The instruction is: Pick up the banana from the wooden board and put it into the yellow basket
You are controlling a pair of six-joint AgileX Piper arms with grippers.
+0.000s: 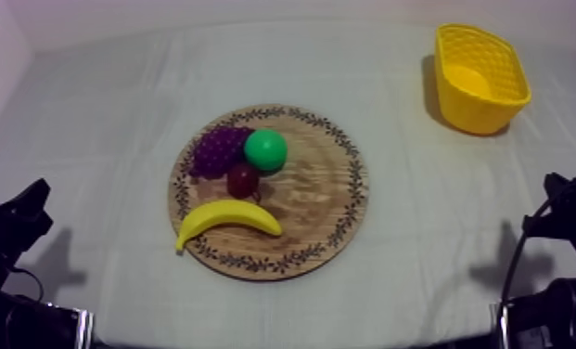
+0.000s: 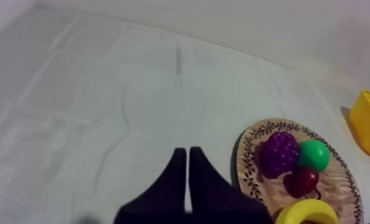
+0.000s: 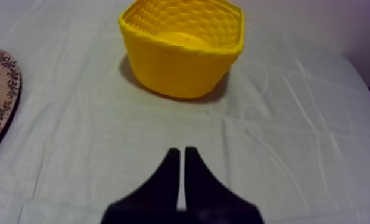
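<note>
Yellow banana [image 1: 228,221] is lying on the board [image 1: 321,200], near edge, far from the basket [image 1: 481,70] — left gripper [image 2: 188,154] and right gripper [image 3: 182,154] are sitting pinched together. Pickup is pending; one, probably the left, is needing to open and reach.

You're looking at a wooden board [image 1: 310,200]: visible grain, matt finish, and a dark leaf pattern printed round the rim. At its 7 o'clock the banana [image 1: 228,221] looks like smooth yellow plastic with a soft sheen. At 10 o'clock the grapes [image 1: 219,150] are knobbly, dull purple. Just beside them the green ball [image 1: 266,149] is smooth and glossy, and the small red fruit [image 1: 243,178] is dark and shiny. Off at 2 o'clock the yellow basket [image 1: 481,109] is moulded plastic with a woven, ribbed texture. The cloth [image 1: 96,121] is matt grey-white fabric, lightly creased. Your left gripper [image 2: 187,152] and right gripper [image 3: 182,152] look matt black.
</note>
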